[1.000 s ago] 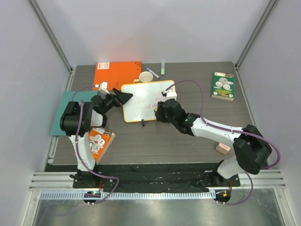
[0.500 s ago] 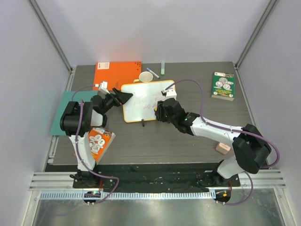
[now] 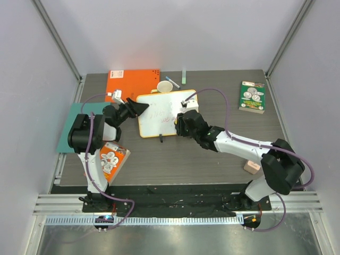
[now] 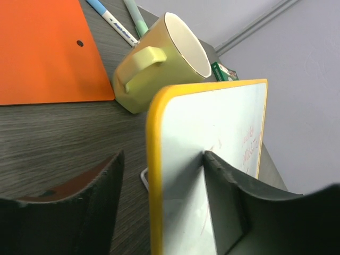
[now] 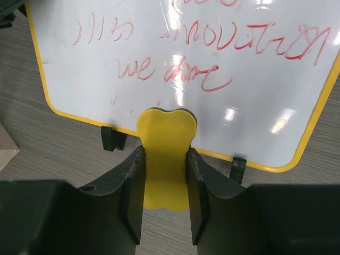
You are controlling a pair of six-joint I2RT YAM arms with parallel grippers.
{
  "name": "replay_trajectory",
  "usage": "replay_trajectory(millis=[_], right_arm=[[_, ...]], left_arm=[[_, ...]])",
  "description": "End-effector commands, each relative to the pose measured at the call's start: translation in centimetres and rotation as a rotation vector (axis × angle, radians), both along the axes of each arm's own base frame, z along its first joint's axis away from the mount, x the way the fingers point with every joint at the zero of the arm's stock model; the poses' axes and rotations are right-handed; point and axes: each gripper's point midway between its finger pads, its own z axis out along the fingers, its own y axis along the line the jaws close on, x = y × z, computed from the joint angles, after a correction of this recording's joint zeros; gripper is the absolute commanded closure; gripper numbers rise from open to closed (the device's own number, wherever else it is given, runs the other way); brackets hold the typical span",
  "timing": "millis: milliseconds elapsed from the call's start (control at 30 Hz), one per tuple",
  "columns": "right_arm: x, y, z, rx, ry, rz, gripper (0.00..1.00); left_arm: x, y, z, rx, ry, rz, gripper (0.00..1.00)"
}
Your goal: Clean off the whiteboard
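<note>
Whiteboard: small white rectangular whiteboard with a yellow-orange rim and rounded corners (image 3: pixel 159 114), just toward 12 o'clock from the middle of the dark wood-grain counter (image 3: pixel 212 164); small black feet show under its near rim
Writing: red handwritten lines (image 5: pixel 196 74) across the white face
Left hand: the left hand (image 4: pixel 163 156) is at the board's 9 o'clock edge, its fingers astride the rim; one finger lies against the white face, the other stands clear of the rim on the outer side, so nothing is clamped
Right hand: the right hand (image 5: pixel 165 151) is at the board's 5 o'clock side, its fingers narrow and pinching a flat yellow two-lobed eraser (image 5: pixel 166 133)
Eraser contact: the lobed tip overlaps the near rim and reaches onto the white face just under the lowest red words
Mug: pale yellow-green ceramic mug (image 4: pixel 159 58) close to the board at 12 o'clock
Notebook: flat orange notebook (image 3: pixel 133 81) at the board's 11 o'clock
Sheet: teal sheet (image 3: pixel 74 127) at 9 o'clock, beyond the left arm
</note>
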Motion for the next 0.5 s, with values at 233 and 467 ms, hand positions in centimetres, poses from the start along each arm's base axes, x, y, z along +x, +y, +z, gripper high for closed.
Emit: replay_trajectory(millis=[233, 467], right_arm=[[4.7, 0.4, 2.7, 0.013, -0.14, -0.014, 0.99], [7.5, -3.0, 2.4, -0.012, -0.234, -0.161, 0.99]], left_arm=[[0.8, 0.1, 2.5, 0.032, -0.088, 0.001, 0.89], [0.3, 0.0, 2.8, 0.031, -0.105, -0.008, 1.0]])
